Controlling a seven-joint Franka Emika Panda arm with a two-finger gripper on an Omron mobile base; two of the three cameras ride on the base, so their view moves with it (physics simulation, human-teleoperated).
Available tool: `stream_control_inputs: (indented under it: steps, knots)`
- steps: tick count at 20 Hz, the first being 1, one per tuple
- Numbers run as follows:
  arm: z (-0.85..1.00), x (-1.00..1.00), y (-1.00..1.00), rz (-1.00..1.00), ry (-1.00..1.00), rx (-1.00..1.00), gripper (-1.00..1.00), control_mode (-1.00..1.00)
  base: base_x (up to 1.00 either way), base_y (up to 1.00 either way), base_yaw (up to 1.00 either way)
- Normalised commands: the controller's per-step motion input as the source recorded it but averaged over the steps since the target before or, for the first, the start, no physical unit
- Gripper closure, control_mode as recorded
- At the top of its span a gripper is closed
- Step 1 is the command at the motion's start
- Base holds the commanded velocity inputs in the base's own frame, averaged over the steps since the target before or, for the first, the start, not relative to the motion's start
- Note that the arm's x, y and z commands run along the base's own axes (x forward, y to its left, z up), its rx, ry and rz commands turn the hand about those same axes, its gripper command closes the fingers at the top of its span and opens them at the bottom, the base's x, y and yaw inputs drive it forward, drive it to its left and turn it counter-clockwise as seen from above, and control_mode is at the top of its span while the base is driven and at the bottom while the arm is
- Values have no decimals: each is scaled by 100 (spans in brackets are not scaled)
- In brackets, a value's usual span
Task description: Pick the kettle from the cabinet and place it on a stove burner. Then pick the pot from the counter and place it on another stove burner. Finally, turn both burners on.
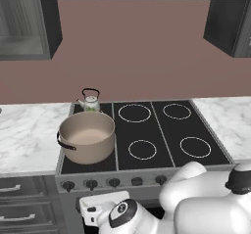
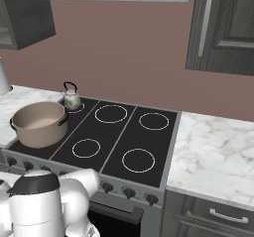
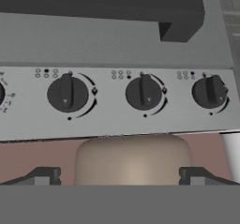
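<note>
With the gripper [image 3: 120, 178] spread wide and empty, we are facing small, stiff, dark round knobs [image 3: 144, 93] (likely slick), best pinched across their ridges.

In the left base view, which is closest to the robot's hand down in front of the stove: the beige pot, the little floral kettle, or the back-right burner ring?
1. The large tan-beige pot, front left of the cooktop.
2. The small white floral kettle, just behind the pot.
3. The back-right white burner ring, far corner.

The hand sits low, before the knobs.
</note>
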Motion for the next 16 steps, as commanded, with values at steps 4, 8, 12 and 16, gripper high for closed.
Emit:
stream_control_inputs:
  steps: [4,8,12,16]
  knots:
    - [-11,13,4,0,0,0,-100,-100,0,0,0]
    - [-7,12,7,0,0,0,-100,-100,0,0,0]
    - [-4,11,12,0,0,0,-100,-100,0,0,0]
    - [-5,8,8,0,0,0,-100,-100,0,0,0]
